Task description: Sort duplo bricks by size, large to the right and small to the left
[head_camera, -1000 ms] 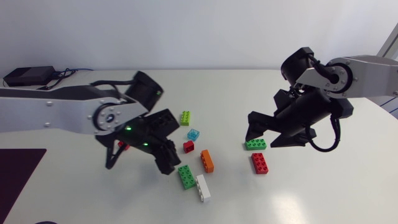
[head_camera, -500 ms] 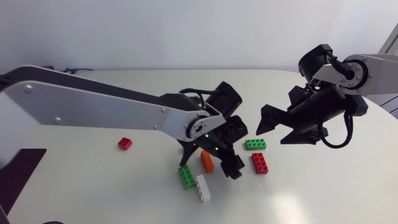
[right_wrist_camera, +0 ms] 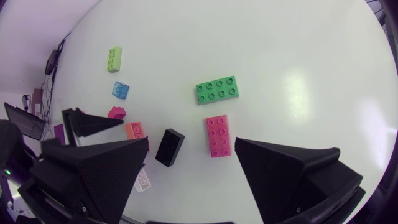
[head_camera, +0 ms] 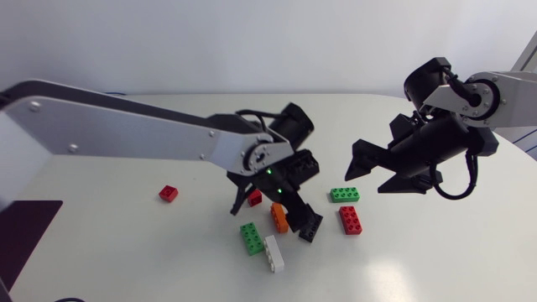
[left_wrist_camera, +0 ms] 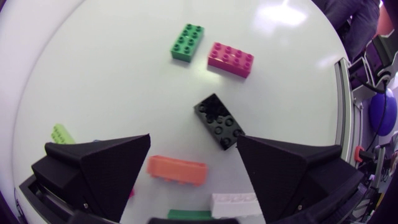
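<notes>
Overhead, the left arm (head_camera: 126,134) is stretching in from the left edge past the middle of the table (head_camera: 436,260). The left gripper (head_camera: 273,216) is hanging low over the central cluster of bricks, its fingers spread wide and gripping nothing. An orange brick (head_camera: 279,217) is lying just beneath it, beside a small red brick (head_camera: 254,198). A long green brick (head_camera: 251,238) and a white brick (head_camera: 273,253) are sitting side by side at the cluster's near edge. A lone red brick (head_camera: 169,193) is resting well apart on the left. The right arm (head_camera: 495,96) is coming in from the right edge, and the right gripper (head_camera: 377,172) is hovering, fingers wide and empty, near a green brick (head_camera: 345,195) and a large red brick (head_camera: 350,220).

From the left wrist, a black brick (left_wrist_camera: 218,121) is lying flat on the table ahead of the gripper, in line with the gap between the open fingers and touching neither. The green and large red bricks are sitting farther ahead. The orange brick is lying close under the gap, and a lime brick (left_wrist_camera: 62,134) is showing beside one finger.

From the right wrist, the broad fingers are standing far apart with nothing between them. Ahead, the large red brick is lying just beside the black one, with the green brick beyond. A pale blue brick (right_wrist_camera: 120,90) and the lime brick are lying farther off, well apart from these.
</notes>
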